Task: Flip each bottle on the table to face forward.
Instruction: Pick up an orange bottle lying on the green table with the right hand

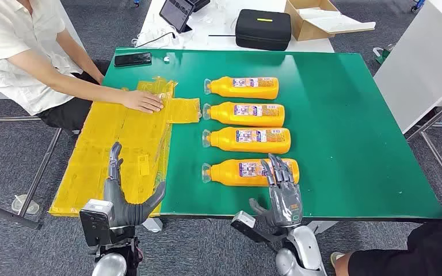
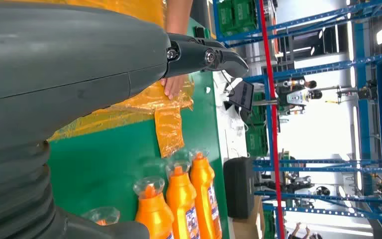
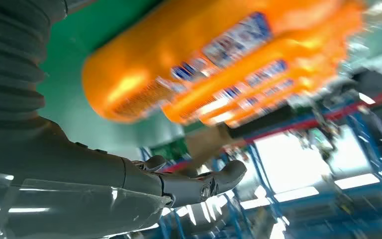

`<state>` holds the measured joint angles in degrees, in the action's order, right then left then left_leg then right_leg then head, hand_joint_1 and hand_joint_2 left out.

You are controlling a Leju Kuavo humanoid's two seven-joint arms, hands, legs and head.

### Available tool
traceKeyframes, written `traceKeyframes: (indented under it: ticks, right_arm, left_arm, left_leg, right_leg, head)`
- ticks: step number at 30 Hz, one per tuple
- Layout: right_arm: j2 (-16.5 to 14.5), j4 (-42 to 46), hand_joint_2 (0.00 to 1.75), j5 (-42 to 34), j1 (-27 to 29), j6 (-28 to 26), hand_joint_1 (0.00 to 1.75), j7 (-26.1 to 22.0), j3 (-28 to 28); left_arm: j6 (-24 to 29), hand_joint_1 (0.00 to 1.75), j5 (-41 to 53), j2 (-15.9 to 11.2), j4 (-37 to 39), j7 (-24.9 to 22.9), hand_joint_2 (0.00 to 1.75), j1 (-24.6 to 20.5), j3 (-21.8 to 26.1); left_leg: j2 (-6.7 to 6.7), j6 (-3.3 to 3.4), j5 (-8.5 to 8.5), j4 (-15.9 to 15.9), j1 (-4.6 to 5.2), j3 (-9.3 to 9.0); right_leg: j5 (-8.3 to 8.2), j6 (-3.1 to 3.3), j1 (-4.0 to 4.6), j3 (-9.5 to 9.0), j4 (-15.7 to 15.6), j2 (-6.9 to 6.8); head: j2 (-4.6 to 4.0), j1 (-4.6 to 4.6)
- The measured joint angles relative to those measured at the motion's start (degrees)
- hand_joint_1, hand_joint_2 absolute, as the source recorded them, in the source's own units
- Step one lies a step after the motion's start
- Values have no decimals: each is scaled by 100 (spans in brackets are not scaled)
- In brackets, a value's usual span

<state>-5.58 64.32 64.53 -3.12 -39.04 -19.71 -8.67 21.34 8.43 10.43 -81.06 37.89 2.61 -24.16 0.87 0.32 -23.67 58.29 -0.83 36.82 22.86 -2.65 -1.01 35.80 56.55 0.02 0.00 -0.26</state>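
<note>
Bottles in column mid-counter, long axes crosswise, caps pointing left. Nearest bottle (image 1: pixel 250 172) at front edge, directly under fingertips of right hand (image 1: pixel 282 192), open, holding nothing. Left hand (image 1: pixel 124 198) open too, off front-left corner over yellow sheet (image 1: pixel 121 149), farther away.

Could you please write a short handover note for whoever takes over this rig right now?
Left hand: open, holding nothing, over the yellow sheet at the table's near left edge.
Right hand: open, fingers spread over the base end of the nearest bottle, not gripping it.
Four orange bottles lie in a column on the green table, caps to the left, labels showing.
Whether any has been flipped cannot be told.
A person's hand rests on the sheet.
Left: probably grasp the nearest bottle.
</note>
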Motion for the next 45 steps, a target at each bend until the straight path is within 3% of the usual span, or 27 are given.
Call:
traceKeyframes:
  ticks: [10,19,28,36,37,41,45]
  right_arm:
    - [534,-541,175,3,-389,75,0,486,-493]
    - [1003,-768,175,119,-979,901,0,1080,-761]
    - [1128,-974,175,179,-1199,956,0,1177,-896]
    - [1157,-1531,175,169,-1692,1433,0,1376,-1064]
    - [1160,-1610,175,128,-1747,1543,6,1392,-1079]
    - [1177,-1939,175,-175,-1990,2168,171,1388,-1156]
    - [1212,-2313,175,-409,-2279,2620,175,1332,-1262]
  left_arm:
    - [62,0,3,9,10,-7,175,-22,-89]
    - [-1,0,4,43,56,-94,175,-99,-233]
    - [-24,0,-1,57,113,-104,175,-158,-295]
    - [-11,0,-15,71,187,-108,175,-281,-384]
    - [-10,0,-17,75,195,-108,175,-287,-390]
    - [-10,0,-61,79,233,-113,175,-324,-402]
    - [-24,0,-100,86,288,-117,175,-405,-404]
  left_leg:
    - [0,0,0,0,1,2]
    - [1,2,2,2,2,1]
    - [1,1,1,1,1,4]
    - [1,6,6,2,2,3]
    - [1,6,6,2,2,2]
    - [-9,4,2,2,1,-14]
    - [-36,-2,-12,1,0,-58]
  right_leg:
    - [0,0,-1,0,0,0]
    - [-3,-2,-2,-1,0,0]
    - [-2,-2,0,1,0,0]
    - [-4,-3,-2,-1,0,-1]
    - [-4,-3,-1,-1,0,0]
    - [-4,-2,0,-8,0,6]
    - [-3,2,1,-42,-4,28]
  head:
    - [1,1]
    - [0,2]
    - [0,2]
    - [1,2]
    - [1,2]
    - [0,2]
    - [0,2]
